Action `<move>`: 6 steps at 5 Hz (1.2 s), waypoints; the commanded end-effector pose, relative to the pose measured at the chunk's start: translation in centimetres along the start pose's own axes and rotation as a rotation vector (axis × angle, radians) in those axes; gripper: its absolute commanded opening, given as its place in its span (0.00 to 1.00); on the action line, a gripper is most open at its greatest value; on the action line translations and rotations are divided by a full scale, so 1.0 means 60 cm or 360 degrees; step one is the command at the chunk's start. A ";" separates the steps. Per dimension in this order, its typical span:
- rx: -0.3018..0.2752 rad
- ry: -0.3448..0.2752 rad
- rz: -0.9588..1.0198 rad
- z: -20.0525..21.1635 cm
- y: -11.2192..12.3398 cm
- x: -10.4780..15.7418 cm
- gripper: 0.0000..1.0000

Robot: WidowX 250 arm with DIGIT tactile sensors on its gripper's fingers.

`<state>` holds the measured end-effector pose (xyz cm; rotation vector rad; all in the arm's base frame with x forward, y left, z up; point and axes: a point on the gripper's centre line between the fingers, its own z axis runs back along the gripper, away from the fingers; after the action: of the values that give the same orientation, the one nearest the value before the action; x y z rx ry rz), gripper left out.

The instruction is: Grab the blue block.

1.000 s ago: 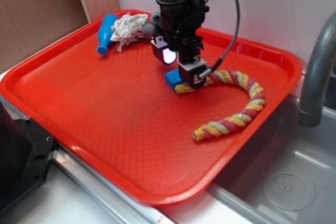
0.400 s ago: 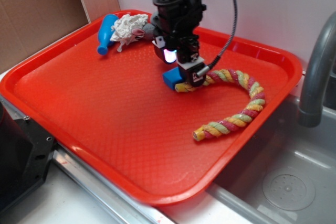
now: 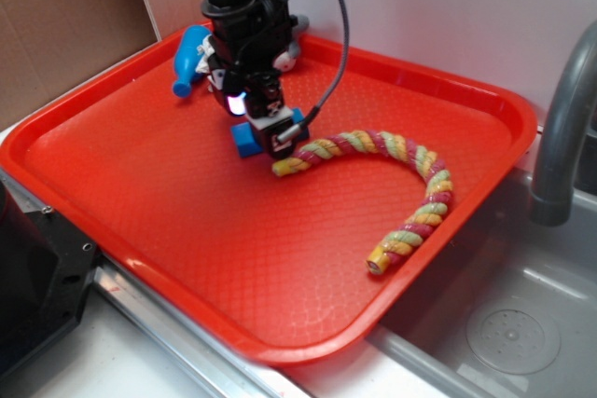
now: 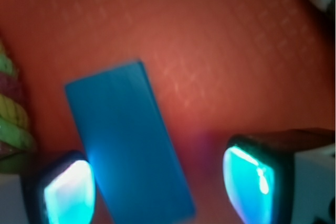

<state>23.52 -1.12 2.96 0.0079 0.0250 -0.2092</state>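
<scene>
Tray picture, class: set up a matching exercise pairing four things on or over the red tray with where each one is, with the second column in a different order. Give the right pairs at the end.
Things
1. blue block
2. twisted rope
3. light-blue bottle toy
4. claw

Places
A. at the tray's far left corner
B. low over the tray, with the block beside one finger
C. curving from mid-tray toward the right rim
D. lying on the tray under the arm, just left of the rope's end

Pairs: 1-D, 2-C, 3-A, 4-B
</scene>
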 end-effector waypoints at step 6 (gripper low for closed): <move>0.0247 -0.0128 -0.0077 0.074 -0.021 -0.011 0.00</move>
<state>22.54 -1.30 6.84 0.1510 -0.0381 -0.2368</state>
